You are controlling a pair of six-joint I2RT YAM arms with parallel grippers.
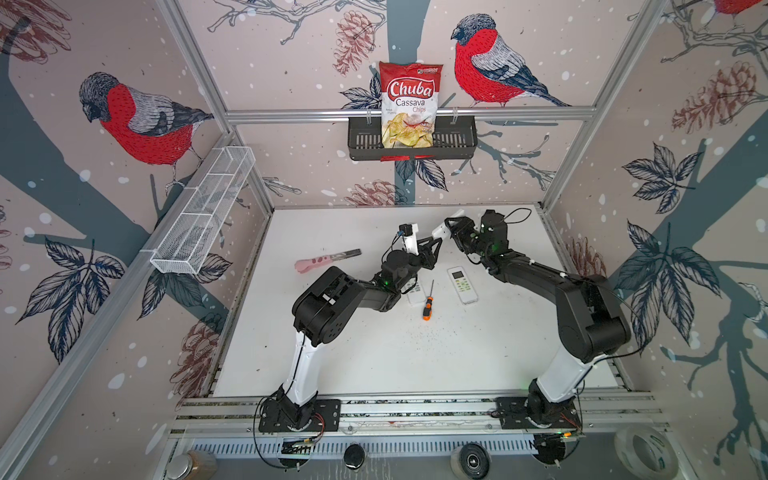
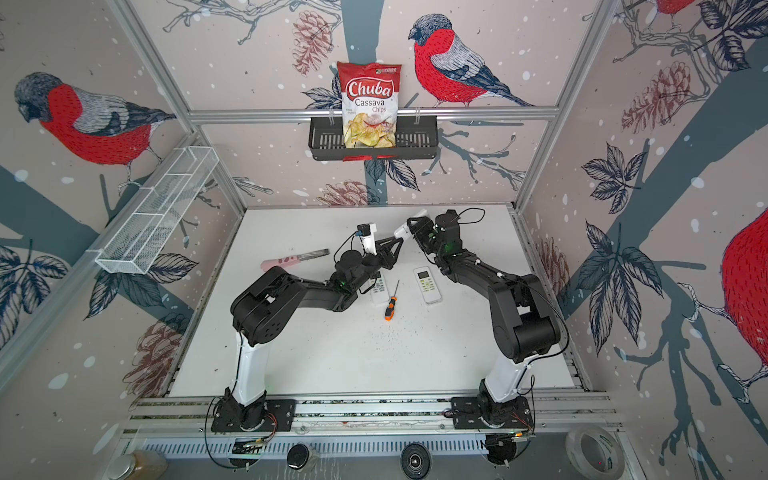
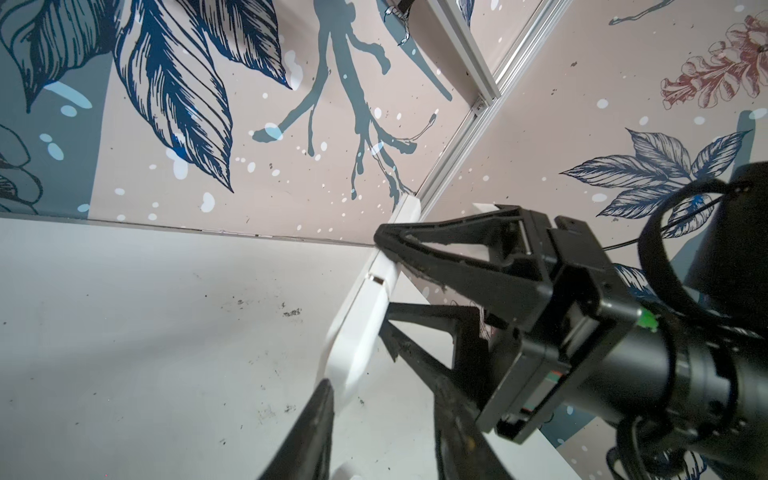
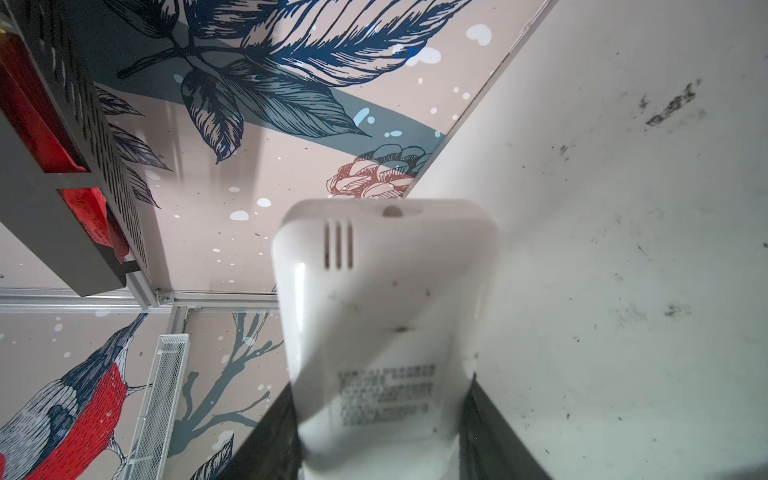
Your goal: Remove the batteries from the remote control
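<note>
My right gripper (image 1: 451,232) (image 2: 412,231) (image 4: 380,415) is shut on a white remote control (image 1: 441,232) (image 4: 382,316) and holds it tilted in the air over the back of the table. Its back, with printed label and vent slots, faces the right wrist camera. My left gripper (image 1: 435,244) (image 2: 397,245) (image 3: 356,360) is open, its fingers (image 3: 320,411) standing on either side of the remote's (image 3: 361,332) lower end. The batteries are hidden.
Two more white remotes lie on the table (image 1: 353,353): one (image 1: 462,284) right of centre, another (image 1: 415,293) partly under my left arm. An orange-and-black screwdriver (image 1: 428,303) lies between them. A pink-handled knife (image 1: 324,261) lies at the left. A chips bag (image 1: 409,104) stands in the back-wall basket (image 1: 457,141).
</note>
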